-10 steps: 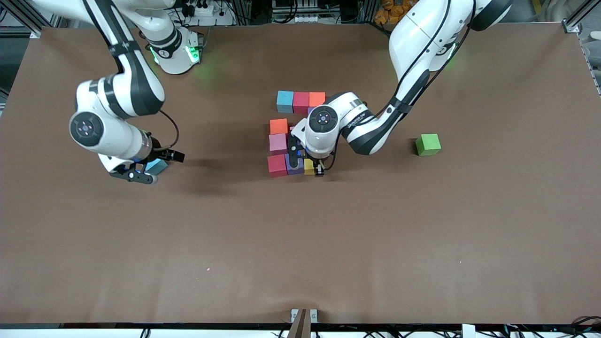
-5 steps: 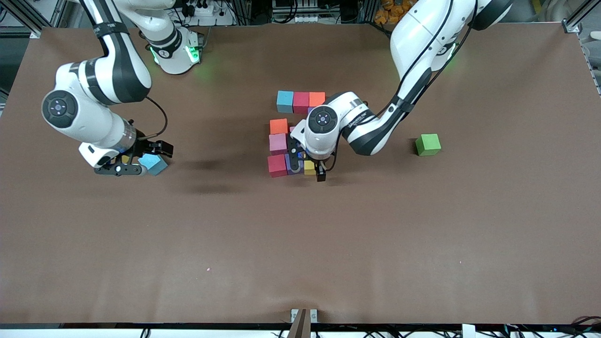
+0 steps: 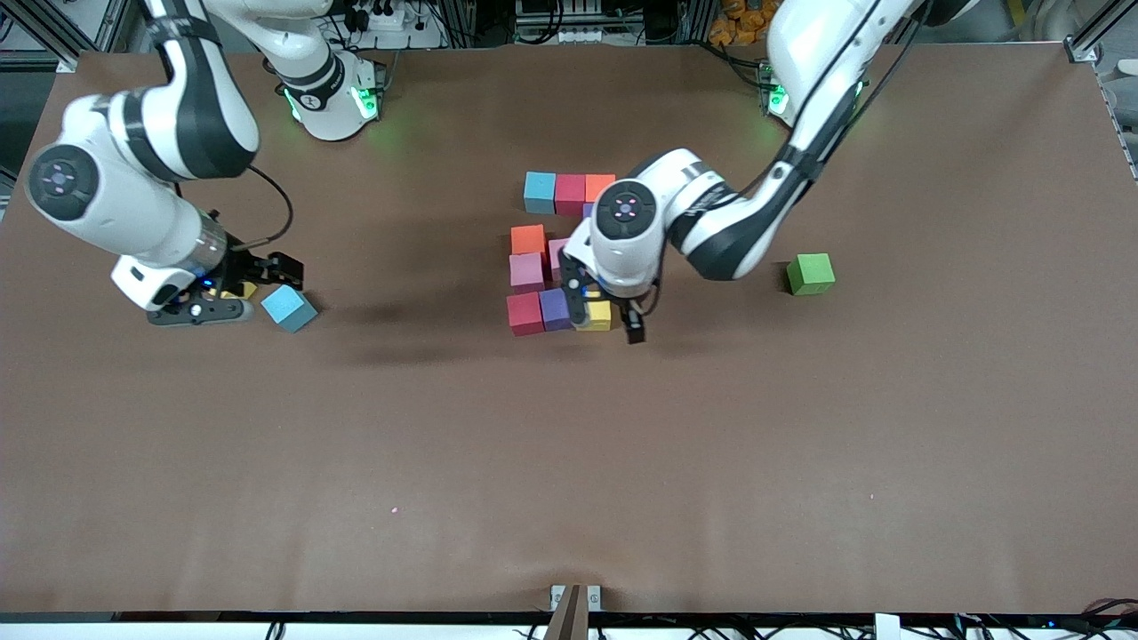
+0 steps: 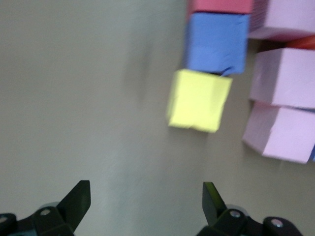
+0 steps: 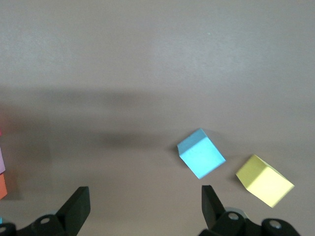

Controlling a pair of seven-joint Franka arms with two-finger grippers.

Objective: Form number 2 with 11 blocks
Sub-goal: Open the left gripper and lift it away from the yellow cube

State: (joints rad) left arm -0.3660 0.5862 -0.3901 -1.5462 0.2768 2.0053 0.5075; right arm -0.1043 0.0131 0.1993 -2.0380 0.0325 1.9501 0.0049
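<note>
Only right wrist view shows loose yellow block (image 5: 265, 180) whole beside light-blue block (image 5: 201, 153); both grippers' fingers apart, empty.

Left gripper (image 3: 608, 324) lifted off the yellow block (image 3: 597, 315), jaws wide; right gripper (image 3: 233, 286) pulled back toward its own table end, uncovering a light-blue cube (image 3: 288, 308).

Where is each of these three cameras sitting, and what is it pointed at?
Front view: high across the table, facing both arms and the blocks.
Left wrist view: on the left arm, looking down past the open left gripper at the yellow block.
Right wrist view: above the open right gripper, over the light blue block.
Shared: yellow block.
</note>
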